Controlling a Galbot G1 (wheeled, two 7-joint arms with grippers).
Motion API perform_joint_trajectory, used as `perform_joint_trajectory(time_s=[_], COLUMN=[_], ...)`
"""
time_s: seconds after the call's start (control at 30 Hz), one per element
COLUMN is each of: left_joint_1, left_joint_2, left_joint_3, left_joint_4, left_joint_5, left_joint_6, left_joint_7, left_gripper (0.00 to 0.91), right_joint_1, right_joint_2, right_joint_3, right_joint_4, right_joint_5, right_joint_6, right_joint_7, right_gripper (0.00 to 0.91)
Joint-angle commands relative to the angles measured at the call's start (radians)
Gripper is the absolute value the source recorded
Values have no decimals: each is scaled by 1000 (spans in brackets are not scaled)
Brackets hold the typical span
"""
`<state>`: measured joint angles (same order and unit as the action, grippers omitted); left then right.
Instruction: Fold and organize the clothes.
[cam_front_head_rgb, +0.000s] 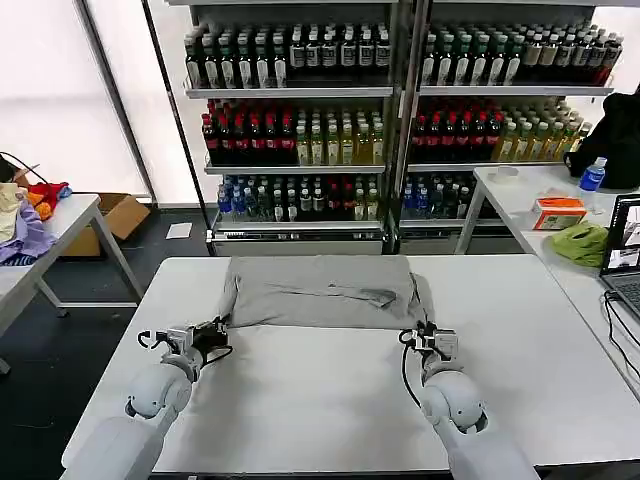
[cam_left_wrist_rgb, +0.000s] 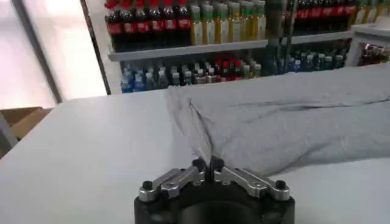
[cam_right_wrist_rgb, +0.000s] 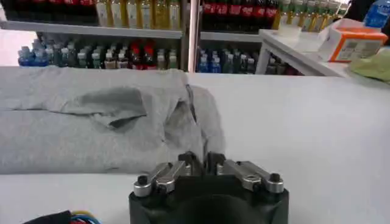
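My left hand (cam_front_head_rgb: 218, 329) is pinched shut on the near-left corner of the shirt (cam_front_head_rgb: 322, 292), my right hand (cam_front_head_rgb: 424, 338) shut on its near-right corner. The shirt lies flat, a grey band across the far middle of the desk (cam_front_head_rgb: 320, 400), sleeves tucked in. I reckon I'm mid-fold, holding the near hem. Next I'd lift both corners evenly and carry them toward the far edge, keeping the hem taut.
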<state>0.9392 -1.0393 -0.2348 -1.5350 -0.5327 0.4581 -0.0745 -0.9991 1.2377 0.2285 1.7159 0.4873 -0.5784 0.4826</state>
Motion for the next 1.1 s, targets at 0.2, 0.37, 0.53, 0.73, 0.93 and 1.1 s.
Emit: perform_joint_trajectory(time_s=[0.2, 0.37, 0.53, 0.73, 0.93, 1.1], left_joint_1=[73, 188, 330, 535, 723, 833], left_joint_2=[36, 54, 79, 72, 83, 72], left_joint_3=[-55, -99, -153, -213, -272, -317], left_joint_4=[-140, -260, -425, -607, -760, -782], left_joint_5=[-60, -58, -61, -52, -2, 29], left_joint_6=[16, 0, 6, 11, 10, -12], left_joint_7=[-8, -31, -58, -89, -105, -84], left_gripper=[10, 10, 10, 10, 10, 10], right_joint_1=[-31, -102, -194, -367, -559, -668], right_joint_2=[-10, -29, -57, -70, -121, -166], right_joint_3=[24, 55, 86, 132, 139, 194], right_joint_4=[90, 184, 309, 458, 595, 643], right_joint_5=[3, -7, 4, 4, 5, 9], right_joint_6=[0, 0, 0, 1, 1, 25], right_joint_7=[-4, -4, -3, 5, 64, 50], right_gripper=[0, 0, 0, 0, 0, 0])
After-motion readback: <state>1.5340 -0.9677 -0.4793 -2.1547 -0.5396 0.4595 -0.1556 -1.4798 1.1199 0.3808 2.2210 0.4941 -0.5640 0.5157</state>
